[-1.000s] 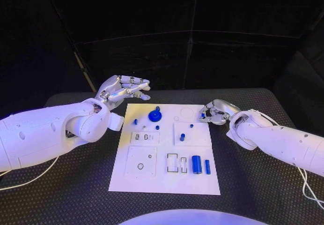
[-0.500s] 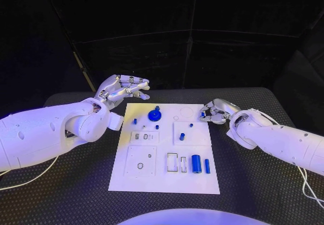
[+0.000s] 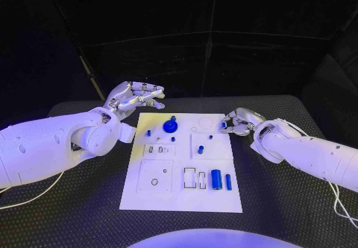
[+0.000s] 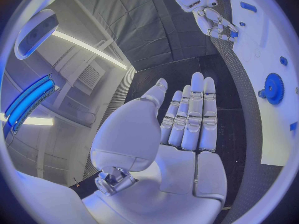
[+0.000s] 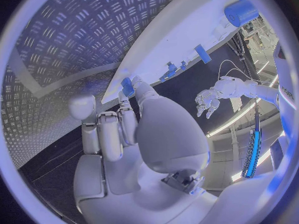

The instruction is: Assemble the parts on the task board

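The right hand [image 3: 237, 122] sits at the far right edge of the task board [image 3: 182, 201], its fingers curled on a small blue part [image 5: 127, 86] that the right wrist view shows pinched at the fingertips. The left hand [image 3: 134, 96] hovers off the board's far left corner, holding nothing, fingers [image 4: 194, 109] straight and together in its wrist view. Just right of it stands a blue gear [image 3: 172, 125]; blue cylinders [image 3: 216, 180] lie toward the near right.

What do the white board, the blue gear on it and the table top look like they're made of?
The board looks like smooth matt white plastic or coated sheet: flat, even, no grain. The gear seems moulded or printed blue plastic: uniform colour, toothed rim in the left wrist view. The table top looks like black textured rubber or embossed sheet, with a raised tread pattern.
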`<state>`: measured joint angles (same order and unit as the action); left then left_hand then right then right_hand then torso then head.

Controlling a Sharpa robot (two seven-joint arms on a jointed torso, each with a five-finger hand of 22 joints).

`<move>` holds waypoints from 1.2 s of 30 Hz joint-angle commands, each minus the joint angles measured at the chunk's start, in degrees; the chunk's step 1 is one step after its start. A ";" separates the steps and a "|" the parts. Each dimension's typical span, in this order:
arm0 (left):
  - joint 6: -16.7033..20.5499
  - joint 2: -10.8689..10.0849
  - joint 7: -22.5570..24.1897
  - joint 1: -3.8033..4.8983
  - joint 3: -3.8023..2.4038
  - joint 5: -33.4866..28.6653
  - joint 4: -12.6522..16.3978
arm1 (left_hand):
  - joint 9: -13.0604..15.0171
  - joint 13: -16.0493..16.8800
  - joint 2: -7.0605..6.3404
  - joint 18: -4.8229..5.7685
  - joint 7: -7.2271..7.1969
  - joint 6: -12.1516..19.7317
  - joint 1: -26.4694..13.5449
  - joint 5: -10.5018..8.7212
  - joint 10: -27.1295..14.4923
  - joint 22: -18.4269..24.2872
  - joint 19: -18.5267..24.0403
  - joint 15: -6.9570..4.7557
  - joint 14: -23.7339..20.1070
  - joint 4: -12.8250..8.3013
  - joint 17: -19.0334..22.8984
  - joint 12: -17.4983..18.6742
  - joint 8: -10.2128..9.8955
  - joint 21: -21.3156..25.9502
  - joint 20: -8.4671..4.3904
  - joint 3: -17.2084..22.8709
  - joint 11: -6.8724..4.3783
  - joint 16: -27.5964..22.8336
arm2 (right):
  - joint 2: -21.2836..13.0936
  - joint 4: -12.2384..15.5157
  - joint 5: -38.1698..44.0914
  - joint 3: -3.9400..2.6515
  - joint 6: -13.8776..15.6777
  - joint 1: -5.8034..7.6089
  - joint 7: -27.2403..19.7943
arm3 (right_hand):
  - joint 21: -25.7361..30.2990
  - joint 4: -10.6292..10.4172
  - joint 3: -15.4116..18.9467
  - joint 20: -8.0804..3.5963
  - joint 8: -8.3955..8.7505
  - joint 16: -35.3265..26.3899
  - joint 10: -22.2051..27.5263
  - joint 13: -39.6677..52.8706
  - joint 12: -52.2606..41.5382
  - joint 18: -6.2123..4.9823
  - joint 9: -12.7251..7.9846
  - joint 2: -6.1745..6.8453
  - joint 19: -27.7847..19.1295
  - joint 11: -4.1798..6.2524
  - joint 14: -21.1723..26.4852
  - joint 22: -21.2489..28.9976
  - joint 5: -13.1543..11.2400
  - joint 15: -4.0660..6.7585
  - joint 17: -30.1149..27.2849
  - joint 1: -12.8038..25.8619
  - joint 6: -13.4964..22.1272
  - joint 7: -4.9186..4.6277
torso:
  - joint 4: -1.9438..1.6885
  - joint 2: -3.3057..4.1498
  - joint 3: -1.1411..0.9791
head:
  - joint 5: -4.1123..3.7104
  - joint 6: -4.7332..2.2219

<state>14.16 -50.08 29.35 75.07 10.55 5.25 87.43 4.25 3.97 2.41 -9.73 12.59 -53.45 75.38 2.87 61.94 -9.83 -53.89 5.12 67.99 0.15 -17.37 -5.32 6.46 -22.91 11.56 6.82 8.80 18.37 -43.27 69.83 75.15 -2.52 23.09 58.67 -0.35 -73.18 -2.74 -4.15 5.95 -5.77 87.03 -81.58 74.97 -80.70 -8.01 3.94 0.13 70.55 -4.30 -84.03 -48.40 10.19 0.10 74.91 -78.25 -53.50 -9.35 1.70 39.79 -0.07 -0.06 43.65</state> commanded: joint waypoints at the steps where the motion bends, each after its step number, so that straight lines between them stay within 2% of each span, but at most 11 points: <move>1: -0.46 0.08 0.43 0.10 -0.04 -0.14 0.03 | -0.06 0.06 0.24 -0.66 0.33 -0.15 0.18 -0.12 -0.02 0.05 0.33 0.13 -0.34 -0.39 -0.05 0.31 -0.35 0.17 0.02 -0.05 0.25 -0.27 | 0.00 0.07 0.23 -0.04 -0.17 0.10 -0.07 | -0.10 0.03 0.37 0.25 -0.30 0.08 0.05 2.07 0.03 0.90 0.05 0.46 -0.12 -0.13 -4.37 0.06 -0.37 -0.18 7.51 -0.19 -0.11 -0.13 | 0.03 0.03 -0.01 | 0.01 0.00; 15: -0.47 0.12 0.40 0.10 -0.04 -0.14 -0.03 | -0.06 0.06 0.24 -0.66 0.33 -0.15 0.18 -0.12 -0.02 0.05 0.33 0.13 -0.34 -0.39 -0.05 0.31 -0.35 0.17 0.02 -0.05 0.25 -0.27 | -0.08 0.08 0.23 -0.04 -0.19 0.10 -0.01 | -0.11 0.01 0.36 0.25 -0.51 0.10 -0.06 2.24 -0.10 0.90 0.12 0.28 -0.11 -0.10 -4.38 0.04 -0.36 -0.17 7.57 -0.26 -0.29 -0.08 | 0.00 -0.01 0.02 | -0.03 0.05; 19: -0.48 0.13 0.40 0.10 -0.04 -0.14 -0.05 | -0.06 0.06 0.24 -0.66 0.33 -0.15 0.18 -0.12 -0.02 0.05 0.33 0.13 -0.34 -0.39 -0.05 0.31 -0.35 0.17 0.02 -0.05 0.25 -0.27 | -0.04 0.01 0.23 -0.04 0.18 0.10 0.14 | -0.12 0.09 -0.27 0.13 -1.68 0.13 -0.30 2.57 -0.35 0.88 0.46 -0.89 -0.08 0.19 -4.39 0.01 -0.68 0.03 7.64 -0.83 -1.95 0.27 | 0.02 -0.02 0.01 | -0.04 0.05; 22: -0.49 0.13 0.40 0.09 -0.04 -0.14 -0.05 | -0.06 0.06 0.24 -0.66 0.33 -0.15 0.18 -0.12 -0.02 0.05 0.33 0.13 -0.34 -0.39 -0.05 0.31 -0.35 0.17 0.02 -0.05 0.25 -0.27 | -0.03 0.00 0.23 -0.04 0.53 0.10 0.21 | -0.16 0.40 -1.25 -0.27 -3.38 0.17 -0.60 2.99 -0.65 0.86 0.93 -2.23 0.00 0.93 -4.42 -0.08 -3.16 0.58 7.76 -1.64 -4.35 1.17 | -0.05 0.01 0.00 | -0.05 0.10; 25: -0.49 0.12 0.40 0.09 -0.03 -0.14 -0.06 | -0.06 0.06 0.24 -0.66 0.33 -0.15 0.18 -0.12 -0.02 0.05 0.33 0.13 -0.34 -0.39 -0.05 0.31 -0.35 0.17 0.02 -0.05 0.25 -0.27 | -0.03 0.00 0.26 -0.04 0.79 0.10 0.40 | -0.14 0.71 -1.96 -0.69 -4.39 0.20 -0.67 3.08 -0.69 0.86 1.16 -2.96 0.01 1.48 -4.44 -0.06 -4.53 1.05 7.85 -2.12 -5.47 1.81 | -0.04 0.00 0.00 | 0.01 0.12; 30: -0.48 0.07 0.41 0.09 -0.03 -0.14 -0.17 | -0.06 0.06 0.24 -0.66 0.33 -0.15 0.18 -0.12 -0.02 0.05 0.33 0.13 -0.34 -0.39 -0.05 0.31 -0.35 0.17 0.02 -0.05 0.25 -0.27 | -0.08 0.08 0.44 -0.04 1.19 0.09 0.64 | -0.13 1.22 -2.74 -1.10 -5.25 0.18 -0.69 3.08 -0.65 0.88 1.33 -3.55 0.04 1.94 -4.44 -0.08 -5.08 1.47 7.84 -2.69 -6.22 2.32 | -0.06 0.00 0.00 | 0.01 0.12; 36: -0.54 0.02 0.44 0.09 -0.03 -0.14 -0.22 | -0.06 0.06 0.24 -0.66 0.33 -0.15 0.18 -0.12 -0.02 0.05 0.33 0.13 -0.34 -0.39 -0.05 0.31 -0.35 0.17 0.02 -0.05 0.25 -0.27 | -0.24 0.72 0.50 -0.04 1.58 0.09 0.61 | -0.14 1.34 -2.85 -1.19 -5.41 0.18 -0.68 3.07 -0.63 0.89 1.34 -3.52 0.06 2.02 -4.44 -0.11 -5.18 1.55 7.85 -2.73 -6.29 2.39 | 0.02 -0.05 -0.05 | 0.28 0.18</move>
<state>14.16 -50.06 29.33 75.07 10.56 5.24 87.19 4.25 3.97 2.41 -9.73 12.59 -53.45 75.38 2.87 61.94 -9.85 -53.89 5.12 67.99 0.15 -17.35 -5.32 6.46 -22.92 11.56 6.82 8.80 18.37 -43.47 70.24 75.28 -2.54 23.57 58.67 0.12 -73.18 -1.48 -6.69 5.10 -10.97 87.03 -82.20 75.06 -81.15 -8.02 5.02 -2.61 70.55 -2.64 -84.04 -48.44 5.20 1.16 74.95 -80.81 -59.10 -7.36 1.65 39.79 -0.07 0.13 43.79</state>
